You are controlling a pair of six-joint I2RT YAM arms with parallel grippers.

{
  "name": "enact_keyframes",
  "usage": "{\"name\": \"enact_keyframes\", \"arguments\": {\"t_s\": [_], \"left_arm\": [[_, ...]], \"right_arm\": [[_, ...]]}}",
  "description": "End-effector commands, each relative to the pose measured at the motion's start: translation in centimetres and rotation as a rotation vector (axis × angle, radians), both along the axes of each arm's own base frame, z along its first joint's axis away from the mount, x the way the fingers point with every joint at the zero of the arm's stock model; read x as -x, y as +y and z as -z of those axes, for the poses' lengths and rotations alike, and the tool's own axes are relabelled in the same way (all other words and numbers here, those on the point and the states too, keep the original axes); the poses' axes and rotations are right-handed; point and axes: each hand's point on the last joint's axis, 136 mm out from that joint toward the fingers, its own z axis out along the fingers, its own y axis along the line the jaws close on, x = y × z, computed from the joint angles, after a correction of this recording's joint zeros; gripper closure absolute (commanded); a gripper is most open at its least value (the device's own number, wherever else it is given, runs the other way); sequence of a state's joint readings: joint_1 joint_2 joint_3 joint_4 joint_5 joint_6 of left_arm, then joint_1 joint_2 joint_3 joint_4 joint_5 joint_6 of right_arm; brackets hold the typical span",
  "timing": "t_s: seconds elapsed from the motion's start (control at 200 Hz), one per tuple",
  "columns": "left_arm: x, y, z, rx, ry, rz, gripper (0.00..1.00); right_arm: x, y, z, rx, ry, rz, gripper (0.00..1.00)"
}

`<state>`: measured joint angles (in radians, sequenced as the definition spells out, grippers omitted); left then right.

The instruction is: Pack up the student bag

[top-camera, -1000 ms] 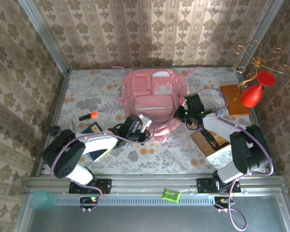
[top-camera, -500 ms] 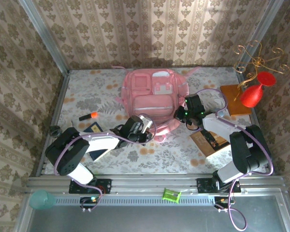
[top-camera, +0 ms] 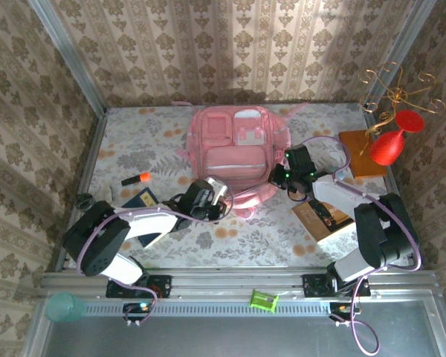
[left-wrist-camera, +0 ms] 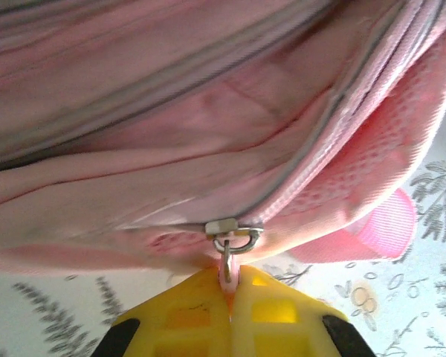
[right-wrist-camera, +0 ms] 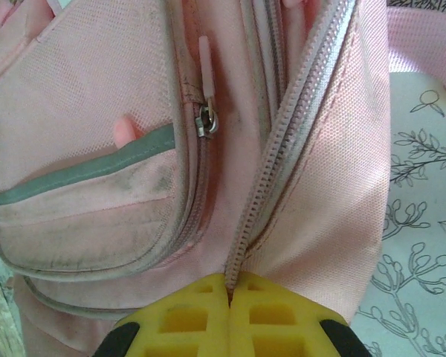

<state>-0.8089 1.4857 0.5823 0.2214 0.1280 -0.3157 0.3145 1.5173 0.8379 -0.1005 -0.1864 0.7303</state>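
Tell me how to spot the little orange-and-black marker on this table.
Start at the big pink backpack mid-table and look left across the floral cloth. The marker lies flat there, just beyond a dark booklet. Its orange end and slim shape set it apart.

Left arm [top-camera: 152, 221], right arm [top-camera: 342, 195]: white link shells, black rounded joint housings, black base mounts [top-camera: 145, 286]. Purple cable [top-camera: 327, 138] looped loose along each, down to the base. Fingers [left-wrist-camera: 186, 316] yellow, moulded square pockets, black blocks [left-wrist-camera: 119, 338] either side. Green lights [top-camera: 282, 176] at right wrist
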Motion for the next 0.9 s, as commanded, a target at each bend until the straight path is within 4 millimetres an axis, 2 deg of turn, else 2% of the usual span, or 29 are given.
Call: {"name": "enact_keyframes", "arguments": {"t_s": [0.0,0.13,0.275,0.37,0.45,0.555,0.665,0.755,0.8,0.895], "left_arm": [[0.5,1.9,1.1,-0.055,0.025,0.002,1.00],[0.8,1.9,1.2,-0.069,0.033,0.030,1.00],[0.8,1.7,0.3,-0.055,0.034,0.055,1.00],[1.2,0.8,-0.5,-0.020,0.041,0.087,1.00],[1.6,-0.1,-0.8,-0.016,0.034,0.112,1.00],[1.4,-0.6,-0.6,-0.013,0.034,0.113,1.00],[1.1,-1.1,-0.4,-0.013,0.037,0.114,1.00],[1.1,-1.6,-0.3,-0.008,0.035,0.123,1.00],[1.2,-1.8,-0.3,-0.007,0.032,0.130,1.00],[1.3,-2.2,-0.4,-0.009,0.028,0.141,1.00]], "right_arm": [[-1.3,-2.4,-1.6,0.095,-0.052,0.023,1.00],[-2.6,-3.3,-1.2,0.119,-0.041,0.030,1.00],[-4.5,-4.1,-1.2,0.157,-0.039,0.033,1.00],[-5.7,-3.7,-1.5,0.158,-0.037,0.009,1.00],[-5.9,-2.9,-2.0,0.120,-0.053,-0.012,0.99],[-4.9,-2.6,-2.4,0.090,-0.064,-0.020,0.82],[-2.9,-2.2,-3.2,0.068,-0.073,-0.037,0.65],[-0.9,-0.5,-3.8,0.029,-0.083,-0.069,0.58],[0.1,0.5,-3.9,0.024,-0.081,-0.083,0.50],[1.1,2.1,-3.4,0.037,-0.064,-0.081,0.43]]}}
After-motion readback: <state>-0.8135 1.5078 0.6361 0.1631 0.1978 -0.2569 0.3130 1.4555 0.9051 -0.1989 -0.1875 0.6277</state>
